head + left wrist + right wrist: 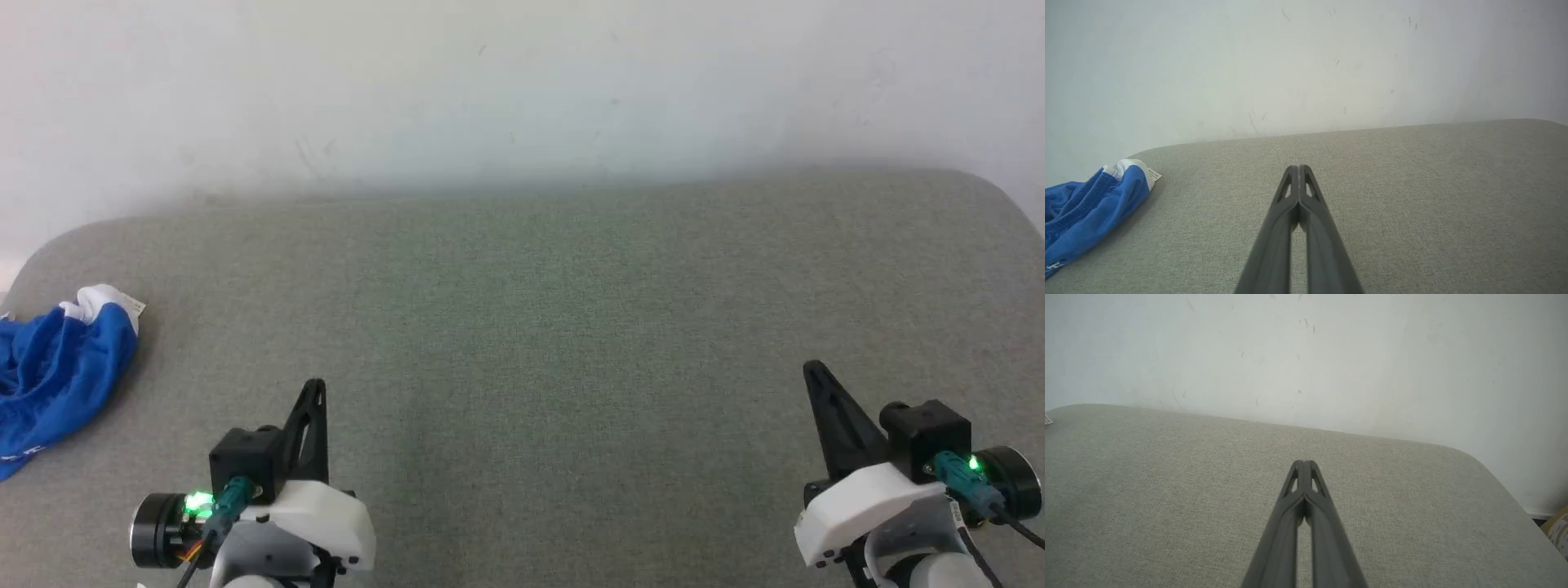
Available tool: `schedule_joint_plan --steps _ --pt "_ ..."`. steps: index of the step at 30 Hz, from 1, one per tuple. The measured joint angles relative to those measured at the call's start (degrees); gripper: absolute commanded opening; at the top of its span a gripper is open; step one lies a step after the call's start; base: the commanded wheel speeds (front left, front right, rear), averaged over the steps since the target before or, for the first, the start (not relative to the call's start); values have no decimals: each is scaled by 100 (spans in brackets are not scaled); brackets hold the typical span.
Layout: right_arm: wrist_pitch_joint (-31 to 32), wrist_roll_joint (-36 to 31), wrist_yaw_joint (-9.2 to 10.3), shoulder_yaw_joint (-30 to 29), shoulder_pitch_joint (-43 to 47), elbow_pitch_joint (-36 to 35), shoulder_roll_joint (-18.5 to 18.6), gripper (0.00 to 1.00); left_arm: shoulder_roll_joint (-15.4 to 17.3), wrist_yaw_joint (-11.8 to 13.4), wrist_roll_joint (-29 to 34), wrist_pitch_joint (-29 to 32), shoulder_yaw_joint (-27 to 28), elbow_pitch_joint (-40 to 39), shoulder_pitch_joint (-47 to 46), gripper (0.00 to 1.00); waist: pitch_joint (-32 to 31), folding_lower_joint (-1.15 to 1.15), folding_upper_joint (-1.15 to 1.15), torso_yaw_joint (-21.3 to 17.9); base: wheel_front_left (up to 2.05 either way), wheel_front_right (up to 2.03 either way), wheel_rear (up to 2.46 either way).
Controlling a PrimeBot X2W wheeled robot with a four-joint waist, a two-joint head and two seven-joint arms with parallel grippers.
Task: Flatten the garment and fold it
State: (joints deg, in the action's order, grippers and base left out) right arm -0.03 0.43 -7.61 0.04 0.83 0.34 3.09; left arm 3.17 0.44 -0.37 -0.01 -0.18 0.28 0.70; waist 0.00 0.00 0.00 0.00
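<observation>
From the head view we see both pairs of jaws at once. The left jaws are two dark fingers point(314, 396) clenched tip to tip on nothing, and the right jaws' fingers point(829, 416) are likewise pressed together and empty. Both stand over the grey cloth-covered table point(522, 327), well apart from each other. The garment point(57, 376), bright blue with a white end, lies crumpled on the table well to the left of the left jaws. It is about level with their tips and touches neither pair.

The left wrist view brings us closer. Its fingers point(1278, 237) meet along their tips. To their left the garment point(1090, 208) shows a gathered band, a white patch at its end and a small label point(1154, 174) sticking out to the right.

The right wrist view gives us the clenched fingers point(1286, 531) over bare table point(1167, 477). The table's rounded corner lies to the right of the jaws, and beyond it is the edge of a yellowish box point(1560, 531).

The left border of the head view and of the left wrist view cuts the garment off, so we cannot make out its full shape. Small white marks point(20, 453) near its lower end are too blurred to read. A tiny white scrap point(1047, 420) at the far left of the right wrist view is too cropped to identify.
</observation>
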Motion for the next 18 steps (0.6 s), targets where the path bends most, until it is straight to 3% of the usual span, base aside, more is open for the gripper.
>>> schedule_joint_plan --steps 11,12,13,14,18 --pt "0 0 0 0 0 0 0 0 0 0 0 0 0 0 0 0 0 0 0 0 0 0 0" --pt "0 0 0 0 0 0 0 100 0 0 0 0 0 0 0 100 0 0 0 0 0 0 0" --pt "0 2 0 0 3 8 2 0 1 3 -1 0 -2 4 2 0 0 0 0 0 0 0 0" --pt "0 2 0 0 5 12 4 100 1 3 -1 0 -3 8 3 100 0 0 0 0 0 0 0" --pt "-5 5 0 -9 7 12 5 100 2 12 -1 -3 -14 11 3 100 5 0 0 -1 0 0 0"
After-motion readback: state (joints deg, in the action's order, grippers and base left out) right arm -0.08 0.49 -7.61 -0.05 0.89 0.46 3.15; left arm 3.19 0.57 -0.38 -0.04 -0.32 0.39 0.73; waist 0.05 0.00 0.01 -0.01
